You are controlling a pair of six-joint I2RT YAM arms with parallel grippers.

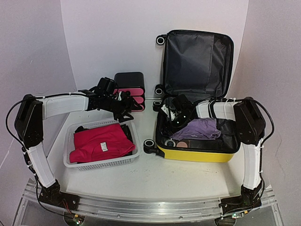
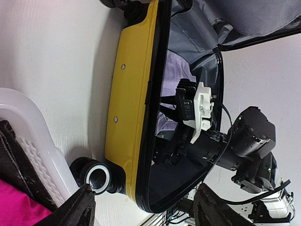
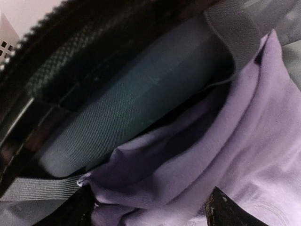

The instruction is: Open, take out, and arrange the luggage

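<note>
The luggage (image 1: 197,153) lies open on the right half of the surface (image 1: 155,181). Its yellow base is flat and its dark-lined lid stands upright at 12 o'clock. The right claw (image 1: 176,120) is down inside the base, at its 10 o'clock corner. Its jaws are spread wide over a purple garment (image 1: 200,128) bunched between the tips, and they do not pinch the cloth. The left claw (image 1: 123,109) hangs outside the luggage, which lies at about 4 o'clock from it. Its jaws are wide apart with nothing between them, over the far rim of a white basket (image 1: 70,141) holding a red garment (image 1: 101,143). A black-and-pink drawer box (image 1: 129,80) sits at 12 o'clock of that claw.
</note>
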